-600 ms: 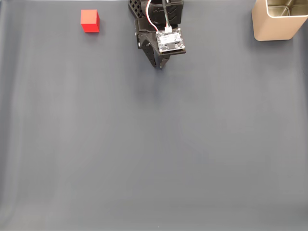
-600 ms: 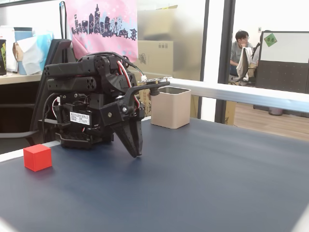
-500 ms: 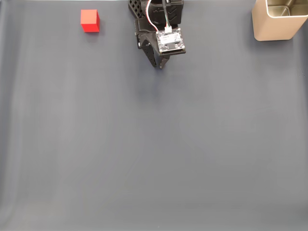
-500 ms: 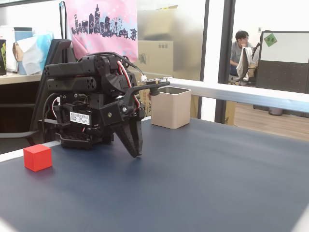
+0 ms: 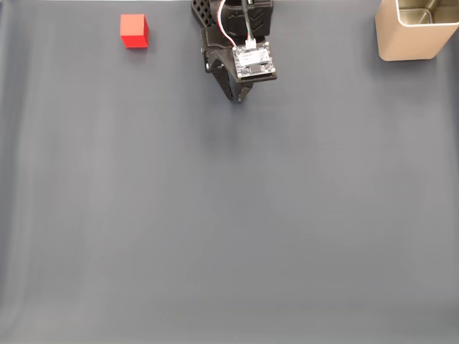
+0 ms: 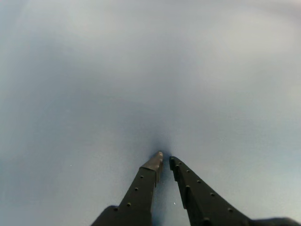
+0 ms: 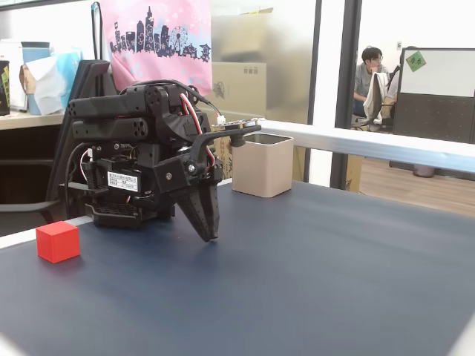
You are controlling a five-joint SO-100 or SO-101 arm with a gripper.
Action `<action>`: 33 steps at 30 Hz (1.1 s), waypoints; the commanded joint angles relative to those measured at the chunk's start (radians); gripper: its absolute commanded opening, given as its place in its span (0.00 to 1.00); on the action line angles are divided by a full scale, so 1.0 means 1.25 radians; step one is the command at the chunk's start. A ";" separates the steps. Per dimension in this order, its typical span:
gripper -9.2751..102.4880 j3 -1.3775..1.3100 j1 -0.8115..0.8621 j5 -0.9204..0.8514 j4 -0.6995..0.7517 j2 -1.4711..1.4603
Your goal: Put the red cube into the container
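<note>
Your gripper (image 5: 239,98) sits at 12 o'clock, fingers nearly closed, holding nothing. Red cube (image 5: 134,31) is at 11, container (image 5: 409,39) at 1, both well apart.

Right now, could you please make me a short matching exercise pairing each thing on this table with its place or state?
Things:
1. red cube
2. container
3. gripper

Places or states, top-down fixed view:
A. top right corner of the mat
B. shut, holding nothing, at top centre
C. top left, resting on the mat

Pairs: 1-C, 2-A, 3-B
</note>
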 commanded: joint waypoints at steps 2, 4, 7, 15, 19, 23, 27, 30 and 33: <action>0.09 0.012 -0.010 0.015 0.006 0.063; 0.08 0.012 -0.010 0.015 0.006 0.063; 0.08 0.012 -0.010 0.010 0.006 0.063; 0.08 0.012 -0.009 0.016 0.005 0.063; 0.08 0.012 -0.011 0.017 -0.022 0.056; 0.08 0.009 0.000 0.034 -0.131 0.009; 0.08 -0.028 0.013 0.045 -0.247 -0.067; 0.08 -0.098 0.017 0.048 -0.293 -0.148; 0.09 -0.202 0.036 0.047 -0.297 -0.245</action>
